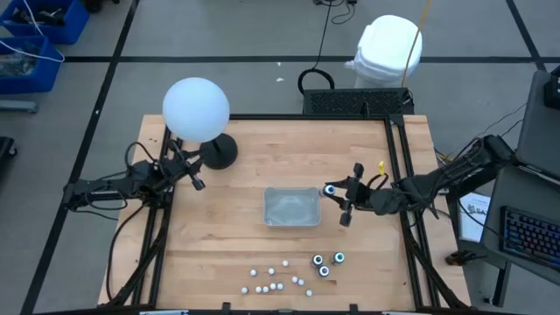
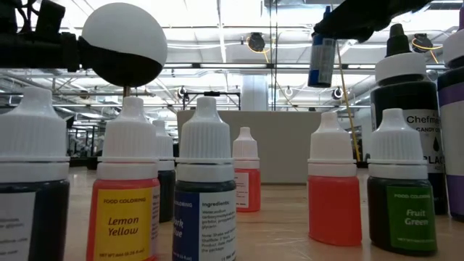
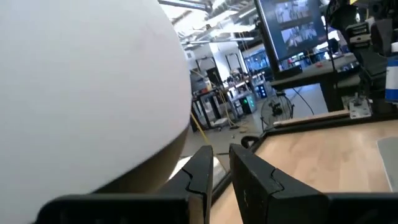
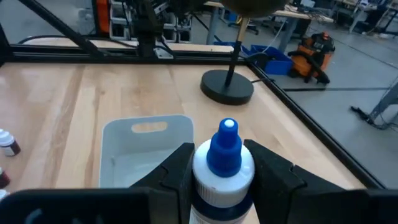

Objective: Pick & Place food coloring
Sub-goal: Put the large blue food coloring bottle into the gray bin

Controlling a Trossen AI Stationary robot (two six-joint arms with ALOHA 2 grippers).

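Observation:
My right gripper (image 1: 338, 194) is shut on a small food coloring bottle with a blue cap (image 4: 226, 149), held above the right end of the clear tray (image 1: 291, 210). In the low view the same bottle (image 2: 322, 61) hangs high above the table. More food coloring stands upright on the table near its front edge: several white-capped vials (image 1: 273, 280) and three larger dark bottles. My left gripper (image 1: 194, 179) waits slightly open at the table's left, beside the globe lamp (image 1: 196, 109), with nothing between its fingers (image 3: 242, 174). My right gripper pinches the bottle's pale shoulder (image 4: 214, 177), just below the blue cap, between its two fingers. The fingers come about level from the table's right side. The bottle stands upright in the hold, its body hanging below the fingers and lifted clear of tray and table.
The lamp's black base (image 1: 219, 150) stands at the far left of the table. A black rail frames the table (image 1: 398, 166). Bare wood lies between the tray and the row of bottles, which stand close before the low camera (image 2: 130, 196).

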